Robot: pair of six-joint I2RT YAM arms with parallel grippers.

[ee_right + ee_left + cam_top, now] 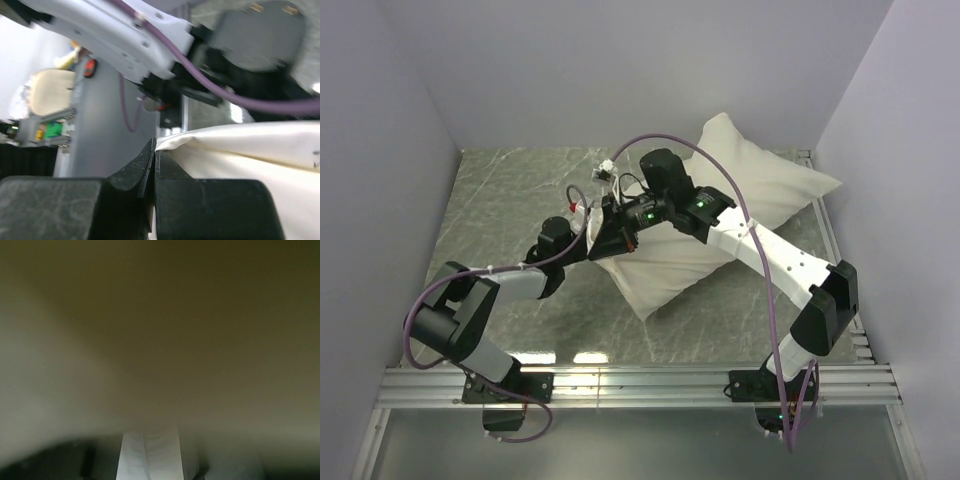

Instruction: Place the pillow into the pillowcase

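The pillowcase (240,145) edge is clamped in the closed right pincer (154,150). The left pincer (623,238) is pressed close to fabric; it is part open.

Smooth, faintly shiny cream cloth pillowcase (770,175), glossy grey marbled table (510,195)

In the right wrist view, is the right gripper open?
No, the right gripper is shut, its jaws pressed together on the edge of the pillowcase.

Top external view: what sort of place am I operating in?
Probably an enclosed lab test cell: plain pale walls on three sides, a marbled tabletop, and an aluminium rail along the near edge.
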